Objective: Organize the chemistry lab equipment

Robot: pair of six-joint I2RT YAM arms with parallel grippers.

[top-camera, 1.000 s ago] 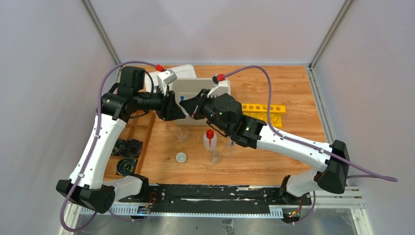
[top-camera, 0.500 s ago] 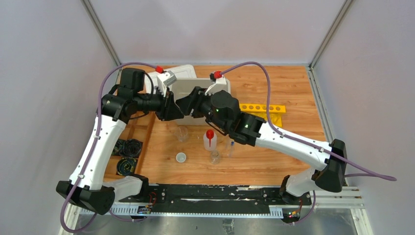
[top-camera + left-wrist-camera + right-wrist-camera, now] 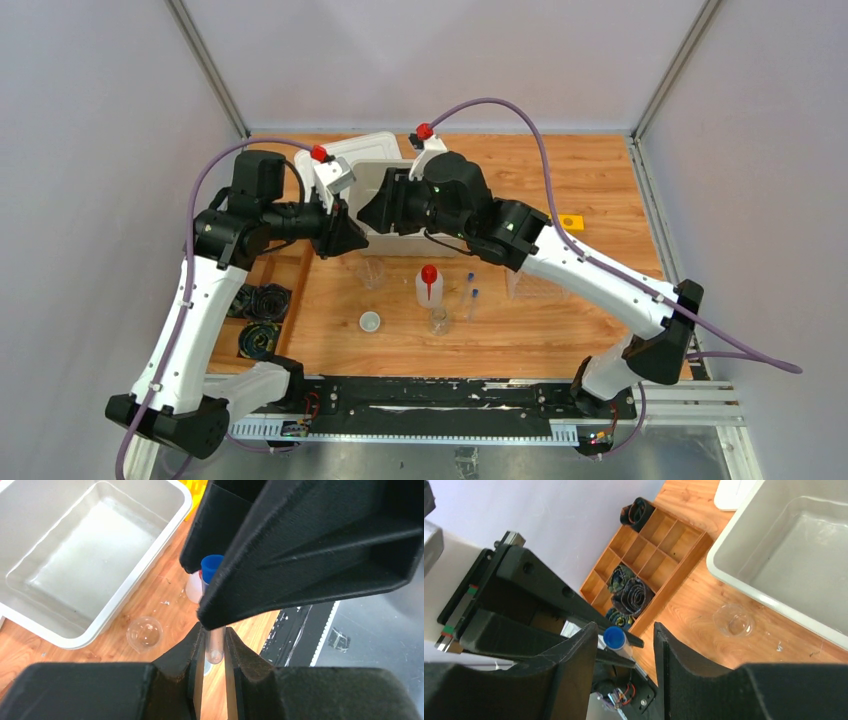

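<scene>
Your left gripper point(image 3: 215, 632) is clamped on the tube point(image 3: 215, 650) near its round bottom. The tube's long axis runs up the frame, with the blue cap point(image 3: 211, 566) at the top. Your right gripper point(image 3: 625, 627) stands with its jaws apart on either side of that cap, and one finger covers the mid-tube. From above, at upper centre, both grippers hide the tube.

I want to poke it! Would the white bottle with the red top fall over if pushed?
Probably, if pushed near the top: the bottle stands upright and looks tall and narrow. It seems to be soft plastic, so likely light and squashy rather than breakable. Lying down, its round body might roll into the beaker close by.
</scene>
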